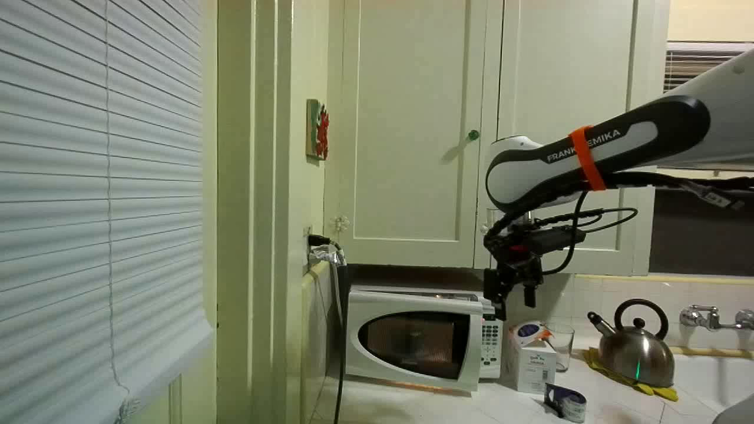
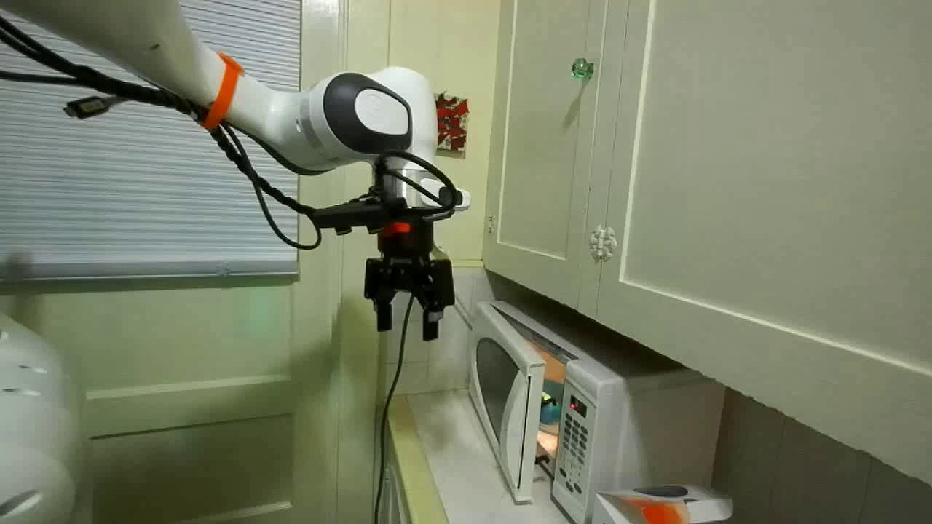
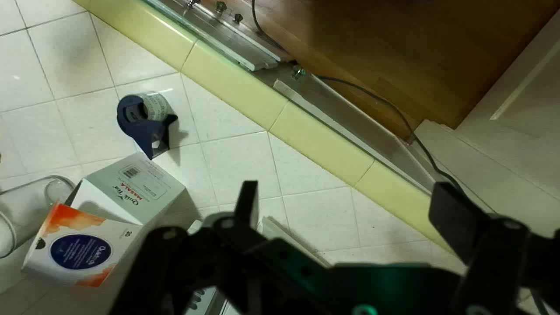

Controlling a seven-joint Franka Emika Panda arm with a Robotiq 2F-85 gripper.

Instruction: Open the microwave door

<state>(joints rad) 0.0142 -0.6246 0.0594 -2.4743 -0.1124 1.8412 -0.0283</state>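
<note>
Tiled tabletop (image 3: 232, 105), yellow front edge (image 3: 323, 146). Microwave door (image 2: 502, 400): ajar at tabletop's walled corner, free side angled toward front edge. Gripper (image 2: 408, 327): parted, holding nothing; spread presumably to straddle that side.

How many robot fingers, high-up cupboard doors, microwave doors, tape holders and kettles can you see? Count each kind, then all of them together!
Robot fingers: 2
High-up cupboard doors: 2
Microwave door: 1
Tape holder: 1
Kettle: 1
Total: 7
</note>
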